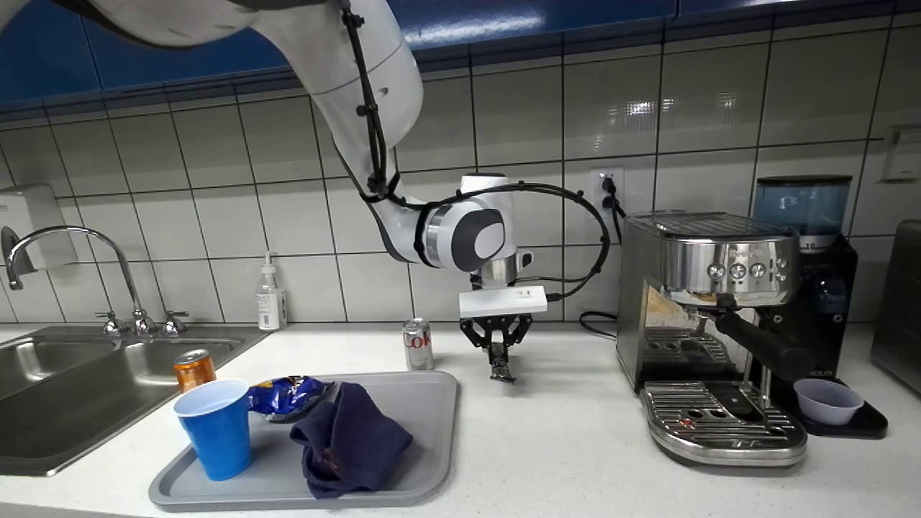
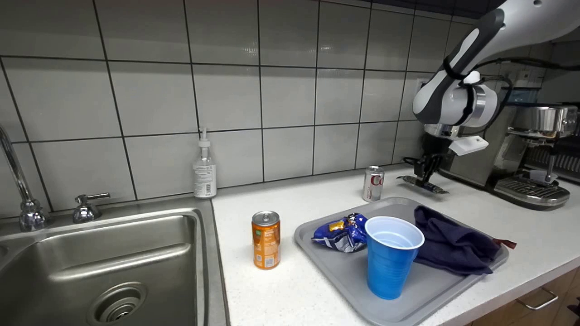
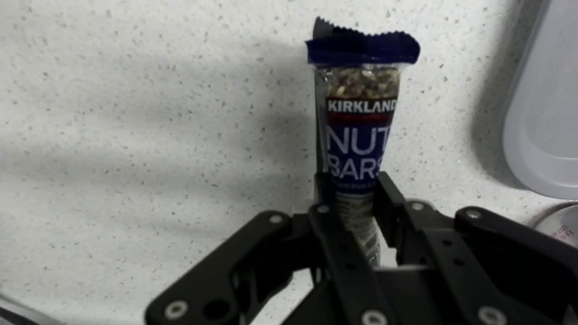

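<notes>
My gripper (image 3: 352,185) is shut on a wrapped nut bar (image 3: 361,135) with a dark blue label. In the wrist view its fingers (image 3: 392,194) press the bar from both sides near its middle, and the bar's near end is partly hidden by the linkage. In both exterior views the gripper (image 1: 499,354) points down at the counter, with the bar (image 2: 422,184) lying crosswise under it. Whether the bar touches the counter cannot be told. A silver Diet Coke can (image 1: 418,347) stands nearest, beside the gripper; its top (image 3: 562,228) shows at the wrist view's right edge.
A grey tray (image 1: 432,410) holds a blue cup (image 1: 214,435), a dark blue cloth (image 1: 356,439) and a blue snack bag (image 1: 288,394). An orange can (image 2: 266,244) stands between tray and sink (image 2: 136,253). An espresso machine (image 1: 709,266) stands across the counter, near a small bowl (image 1: 827,403).
</notes>
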